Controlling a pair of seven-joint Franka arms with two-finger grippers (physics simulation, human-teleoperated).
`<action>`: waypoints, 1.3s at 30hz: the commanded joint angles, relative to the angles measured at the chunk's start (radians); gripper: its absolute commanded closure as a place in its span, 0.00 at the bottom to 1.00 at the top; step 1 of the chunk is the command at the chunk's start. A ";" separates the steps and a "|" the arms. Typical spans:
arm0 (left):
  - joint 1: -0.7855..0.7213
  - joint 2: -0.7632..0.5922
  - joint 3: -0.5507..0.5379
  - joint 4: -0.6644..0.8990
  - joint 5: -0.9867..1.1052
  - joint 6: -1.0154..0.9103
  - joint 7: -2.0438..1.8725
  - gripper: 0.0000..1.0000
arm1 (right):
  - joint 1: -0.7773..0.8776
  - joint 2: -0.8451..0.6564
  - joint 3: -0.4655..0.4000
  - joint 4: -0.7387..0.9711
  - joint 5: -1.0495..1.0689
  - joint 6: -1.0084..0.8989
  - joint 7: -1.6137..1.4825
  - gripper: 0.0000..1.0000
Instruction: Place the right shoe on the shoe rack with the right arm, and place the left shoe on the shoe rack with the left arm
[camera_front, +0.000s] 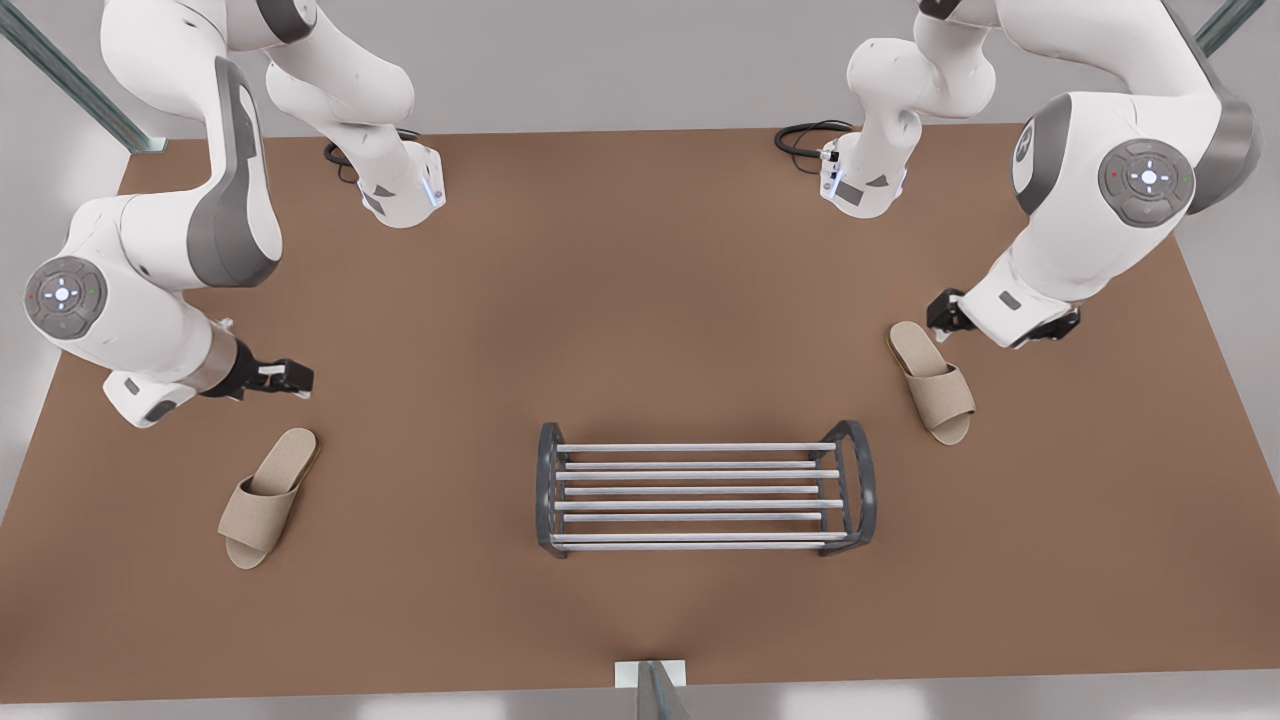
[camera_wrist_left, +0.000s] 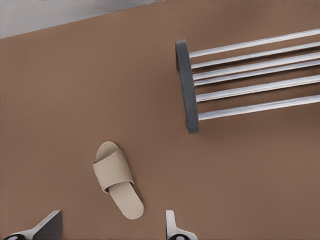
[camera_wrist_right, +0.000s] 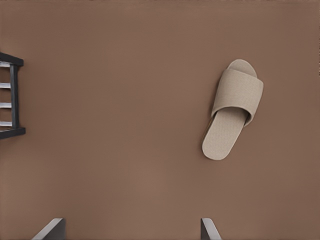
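Your left claw (camera_wrist_left: 110, 231) hangs released, fingers spread wide, just over the heel of the left shoe (camera_wrist_left: 118, 181). That shoe is a beige woven open-toe slipper lying flat on the matte brown worktop (camera_front: 640, 300) at the front view's left. Your right claw (camera_wrist_right: 132, 230) is also spread open, near the heel of the matching right shoe (camera_wrist_right: 232, 110). The shoe rack (camera_front: 705, 487) stands between the two, with rounded dark-grey end loops and pale silver bars.

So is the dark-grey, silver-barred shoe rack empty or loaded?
Empty: the shoe rack bears nothing. One beige slipper lies on the table by the left gripper, the other by the right gripper.
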 joint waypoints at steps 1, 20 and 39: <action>0.000 -0.002 0.000 0.001 0.008 0.039 -0.104 0.00 | 0.000 0.002 0.000 0.001 -0.003 0.026 0.027 0.00; -1.028 -0.171 0.180 -1.078 1.093 0.526 -3.656 0.00 | -0.318 0.433 -0.002 -0.034 -0.024 0.537 0.199 0.00; -1.023 -0.028 0.617 -1.460 1.793 0.870 -3.735 0.02 | -0.356 0.434 0.012 -0.160 -0.168 0.683 0.078 0.00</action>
